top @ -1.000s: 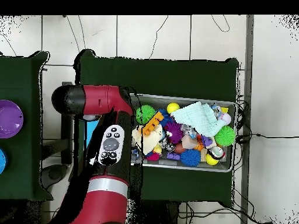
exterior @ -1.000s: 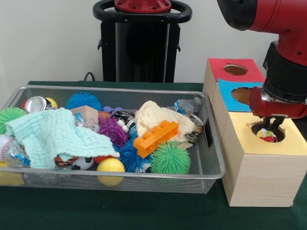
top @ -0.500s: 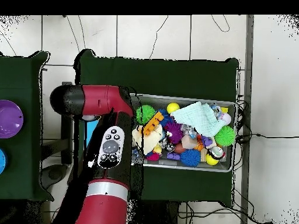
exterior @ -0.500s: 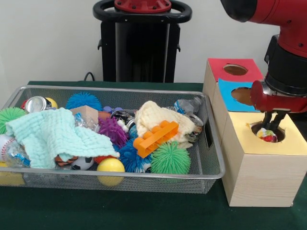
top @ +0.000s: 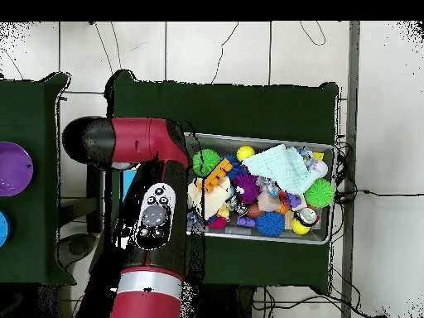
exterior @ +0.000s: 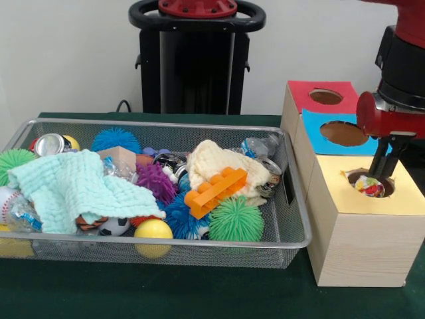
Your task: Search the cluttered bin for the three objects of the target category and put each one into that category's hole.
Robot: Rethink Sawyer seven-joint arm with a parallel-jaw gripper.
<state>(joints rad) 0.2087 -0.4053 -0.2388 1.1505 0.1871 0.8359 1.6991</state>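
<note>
Crumpled multicoloured wrapper (exterior: 369, 187), seemingly, in yellow hole (exterior: 370, 183).

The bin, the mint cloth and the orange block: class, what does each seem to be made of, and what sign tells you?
The bin: metal wire mesh, silvery with a light sheen; you can see through its walls. The mint cloth: soft woven fabric, probably cotton, matte, with a waffle texture and draped folds. The orange block: likely hard moulded plastic, smooth, with crisp studs on top.
</note>
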